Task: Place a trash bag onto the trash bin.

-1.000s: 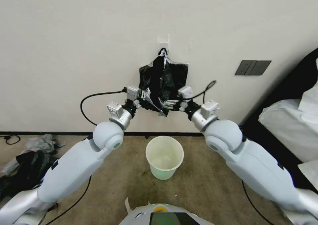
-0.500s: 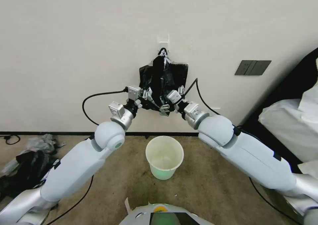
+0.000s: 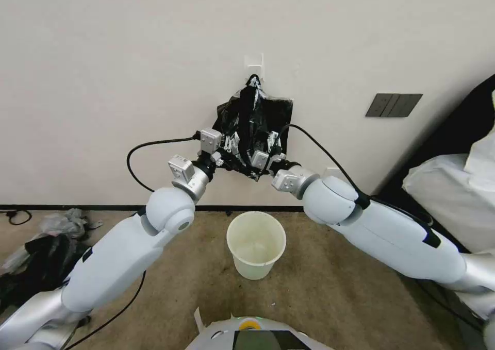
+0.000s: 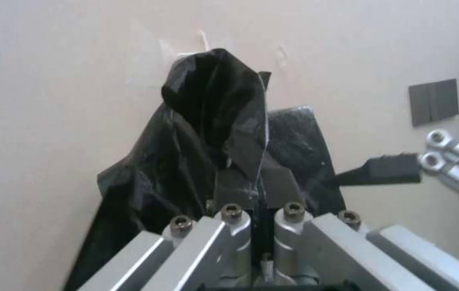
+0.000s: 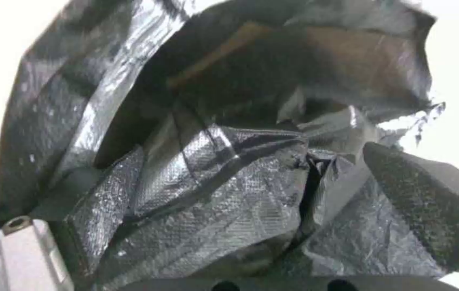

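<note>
Head view. Trash bag point(image 3: 252, 128), glossy black, hung against the far wall from a white hook point(image 3: 255, 64), above and beyond the trash bin point(image 3: 256, 244). The bin stood upright on the carpet floor near the robot's base, its mouth bare. Left claw point(image 3: 230, 154) met the bag's lower left edge; right claw point(image 3: 262, 160) met its lower middle, the two claws close together. A bundle of black bags point(image 3: 281, 114) lay flat on the wall behind, at the right. A litter heap point(image 3: 44, 242) sat on the floor at the far left, well apart from the bin.

Left wrist view. Left claw point(image 4: 256, 190) was pressed together, pinching a fold of the trash bag point(image 4: 208, 133). One dark pad of the right claw point(image 4: 380, 171) showed off to the side, just beside the plastic.

Right wrist view. Right claw point(image 5: 316, 210) stood spread, crumpled film of the trash bag point(image 5: 213, 173) bunched between its fingers point(image 5: 418, 194), not yet clamped.

Risks, as judged. Both claws so near one another could collide. The thin film could tear at the hook if pulled hard. The right claw could close on several layers at once, or on the bundle behind, leaving the bag's mouth shut or dragging extra bags off the wall.
</note>
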Available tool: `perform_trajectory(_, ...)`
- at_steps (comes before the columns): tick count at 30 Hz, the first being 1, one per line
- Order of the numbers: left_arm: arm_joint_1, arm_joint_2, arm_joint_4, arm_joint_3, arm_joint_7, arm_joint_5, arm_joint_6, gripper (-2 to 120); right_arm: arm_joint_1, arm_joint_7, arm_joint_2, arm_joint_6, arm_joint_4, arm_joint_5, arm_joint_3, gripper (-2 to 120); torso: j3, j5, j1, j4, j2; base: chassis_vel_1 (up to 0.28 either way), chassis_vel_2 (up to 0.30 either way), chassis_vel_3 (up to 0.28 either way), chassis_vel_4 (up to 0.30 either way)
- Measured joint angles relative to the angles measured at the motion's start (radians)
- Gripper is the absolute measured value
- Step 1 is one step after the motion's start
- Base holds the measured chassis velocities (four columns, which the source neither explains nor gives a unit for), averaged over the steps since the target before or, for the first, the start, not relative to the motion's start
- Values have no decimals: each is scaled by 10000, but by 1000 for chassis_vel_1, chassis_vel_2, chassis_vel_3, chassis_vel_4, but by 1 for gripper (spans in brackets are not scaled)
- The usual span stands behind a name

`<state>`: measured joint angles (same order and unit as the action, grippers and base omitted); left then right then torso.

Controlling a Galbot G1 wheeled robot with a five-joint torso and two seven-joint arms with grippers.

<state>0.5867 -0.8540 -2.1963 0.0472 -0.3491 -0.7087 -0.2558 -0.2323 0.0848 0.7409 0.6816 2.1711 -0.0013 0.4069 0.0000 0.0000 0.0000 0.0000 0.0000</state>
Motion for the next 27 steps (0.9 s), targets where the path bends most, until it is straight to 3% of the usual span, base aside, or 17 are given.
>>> perform_trajectory(6, -6, 0, -52, 0, -5, -49, -7, 0, 352, 144, -69, 89, -278, -3, 463, 84, 0, 0, 0, -1, 0, 0, 0, 0, 0)
perform_trajectory(9, -39, -18, -56, 0, -10, -105, -12, 0, 849, 236, 111, 83, -659, 122, 989, 66, -1, 1, 0, -1, 0, 0, 0, 0, 0)
perform_trajectory(12, -29, -27, -57, 0, -12, -115, -14, 0, 1076, 248, 235, 49, -809, 147, 1184, 61, 0, 0, -1, 0, 0, 0, 0, 0, 0)
perform_trajectory(15, 38, -26, -74, -29, -14, -142, -16, 0, 1558, 350, 452, 10, -1166, 133, 1572, 44, -1, -1, -1, 1, 0, 0, 0, 0, 0)
perform_trajectory(27, 289, 114, -168, -336, -13, -202, -16, 0, 1548, 64, 364, 232, -1426, 1011, 1493, 4, -1, 1, -1, -1, 0, 0, 0, 0, 0)
